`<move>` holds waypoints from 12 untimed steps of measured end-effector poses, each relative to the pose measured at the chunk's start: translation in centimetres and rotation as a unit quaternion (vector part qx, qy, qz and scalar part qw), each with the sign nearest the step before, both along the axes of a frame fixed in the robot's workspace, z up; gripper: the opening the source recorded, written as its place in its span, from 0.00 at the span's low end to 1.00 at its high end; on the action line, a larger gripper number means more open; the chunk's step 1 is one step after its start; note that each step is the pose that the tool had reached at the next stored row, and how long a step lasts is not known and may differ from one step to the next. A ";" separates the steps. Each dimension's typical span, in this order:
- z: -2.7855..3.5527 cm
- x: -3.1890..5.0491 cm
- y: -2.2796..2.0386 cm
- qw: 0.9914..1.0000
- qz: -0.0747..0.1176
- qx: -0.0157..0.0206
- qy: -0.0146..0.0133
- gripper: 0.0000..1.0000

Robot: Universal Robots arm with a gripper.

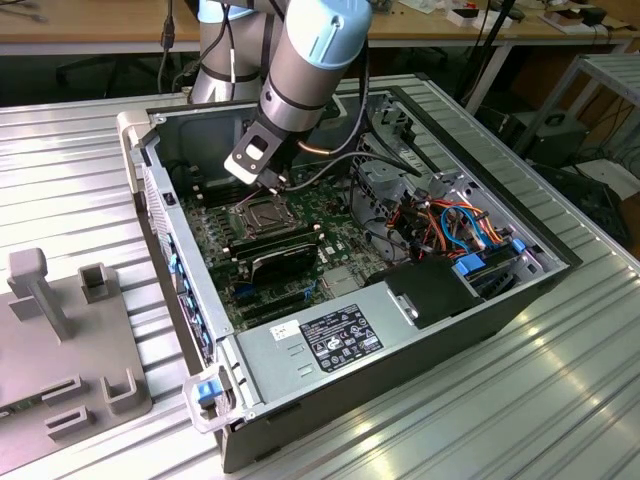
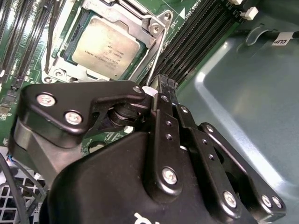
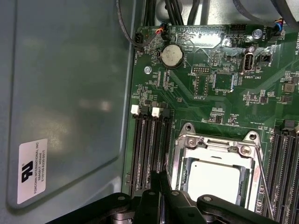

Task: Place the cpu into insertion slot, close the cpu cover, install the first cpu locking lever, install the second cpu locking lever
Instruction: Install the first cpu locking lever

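The cpu [image 2: 105, 49] lies flat in the insertion slot [image 1: 262, 214], its dull metal face showing in both wrist views [image 3: 218, 181]. The cpu cover [image 2: 122, 19] is folded down around it as a silvery frame [image 3: 210, 143]. A thin wire locking lever [image 2: 157, 55] runs along one side of the socket to my fingertips; another lever [image 3: 262, 179] lies along the opposite side. My gripper [image 2: 164, 84] hovers at the socket's edge [image 3: 158, 179], fingers shut, with its tips at the first lever's free end. In the exterior view the gripper [image 1: 272, 187] hangs just above the socket.
Long black memory slots [image 2: 196, 32] flank the socket on both sides. The grey case wall [image 3: 70, 93] stands close beside them. Drive cages and bundled cables [image 1: 450, 225] fill the exterior view's right, and the power supply [image 1: 330, 335] sits at the front.
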State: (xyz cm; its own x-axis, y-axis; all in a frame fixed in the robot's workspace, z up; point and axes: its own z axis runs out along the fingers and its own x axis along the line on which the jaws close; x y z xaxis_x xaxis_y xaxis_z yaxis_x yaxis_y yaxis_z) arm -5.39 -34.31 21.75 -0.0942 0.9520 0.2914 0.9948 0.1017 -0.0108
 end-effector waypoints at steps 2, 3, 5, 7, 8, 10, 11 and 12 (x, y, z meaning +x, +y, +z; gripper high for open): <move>0.00 0.00 -0.03 1.000 0.000 -0.001 0.000 0.11; -0.01 0.00 -0.07 1.000 0.000 -0.001 0.000 0.11; -0.03 0.01 -0.12 1.000 0.000 -0.001 0.000 0.11; -0.10 0.04 -0.12 1.000 0.000 -0.001 0.000 0.11; -0.15 0.07 -0.12 1.000 -0.001 -0.001 0.000 0.11; -0.19 0.15 -0.08 1.000 -0.001 -0.001 0.000 0.11; -0.22 0.23 -0.04 1.000 -0.001 -0.001 0.000 0.11; -0.26 0.33 0.00 1.000 -0.001 -0.001 0.000 0.11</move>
State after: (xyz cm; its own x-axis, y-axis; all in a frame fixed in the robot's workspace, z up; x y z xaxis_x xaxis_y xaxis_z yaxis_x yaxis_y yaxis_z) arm -5.06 -34.31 21.49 -0.0922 0.9525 0.2902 0.9950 0.0997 -0.0110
